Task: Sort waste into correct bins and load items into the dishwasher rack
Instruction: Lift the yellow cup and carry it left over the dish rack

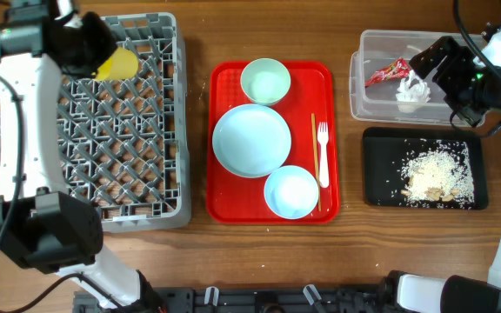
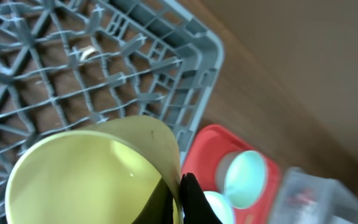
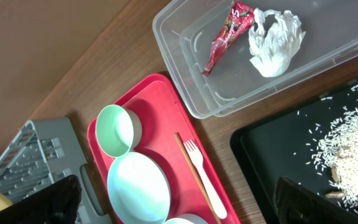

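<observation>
Overhead, I judged sorting done: red wrapper (image 1: 387, 71) and napkin (image 1: 413, 92) lay in the clear tub (image 1: 359, 87), rice (image 1: 437, 174) on the black tray (image 1: 381, 143). My left jaws gripped the yellow cup (image 1: 118, 64) above the rack (image 1: 146, 209), while the right jaws gaped wide by the tub. Plate (image 1: 251, 140), white bowl (image 1: 291, 191), green bowl (image 1: 265, 81) and fork (image 1: 323, 156) waited unblocked on the red tray (image 1: 224, 87).

left gripper (image 1: 103, 59) clamped on the yellow cup (image 1: 120, 63), right gripper (image 1: 446, 83) hovering (jaws wide apart)
</observation>
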Tool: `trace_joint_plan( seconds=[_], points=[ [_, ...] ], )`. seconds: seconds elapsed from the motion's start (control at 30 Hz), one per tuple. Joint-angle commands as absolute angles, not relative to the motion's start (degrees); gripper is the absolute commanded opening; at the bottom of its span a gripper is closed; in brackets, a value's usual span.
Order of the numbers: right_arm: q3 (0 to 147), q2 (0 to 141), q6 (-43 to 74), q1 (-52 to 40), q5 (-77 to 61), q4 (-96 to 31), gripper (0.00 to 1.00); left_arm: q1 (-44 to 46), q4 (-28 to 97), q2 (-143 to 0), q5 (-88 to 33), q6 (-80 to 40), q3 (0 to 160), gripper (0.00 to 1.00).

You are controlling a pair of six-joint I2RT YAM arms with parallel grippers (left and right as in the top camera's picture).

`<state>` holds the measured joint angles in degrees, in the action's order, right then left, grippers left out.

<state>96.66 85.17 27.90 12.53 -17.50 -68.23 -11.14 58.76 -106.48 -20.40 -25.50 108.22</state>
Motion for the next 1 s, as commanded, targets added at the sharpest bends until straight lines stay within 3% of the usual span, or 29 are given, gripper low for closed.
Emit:
trace_joint_plan(
  seconds=[0.0, 0.3, 0.73, 0.87, 0.97],
  points=[
    [96.6, 85.4, 27.2, 12.4, -16.7, -68.2, 1.0, -16.6, 54.9, -105.9, -35.0, -26.0, 102.6, 0.04],
    [96.6, 85.4, 27.2, 12.4, -16.7, -68.2, 1.0, -23.0, 39.3, -107.2, -48.5, -26.0, 89.6, 0.04],
    [96.6, 85.4, 27.2, 12.4, -16.7, -68.2, 1.0, -29.4, 43.6, -100.4, -41.7, -22.6, 89.5, 0.04],
    [96.6, 85.4, 27.1, 12.4, -16.7, -68.2, 1.0, -26.5, 50.2, -91.1, -41.0, -17.5, 89.5, 0.04],
    [96.6, 85.4, 27.2, 12.4, -16.7, -68.2, 1.0, -19.2, 55.7, -87.5, -33.3, -16.9, 89.5, 0.04]
  ],
)
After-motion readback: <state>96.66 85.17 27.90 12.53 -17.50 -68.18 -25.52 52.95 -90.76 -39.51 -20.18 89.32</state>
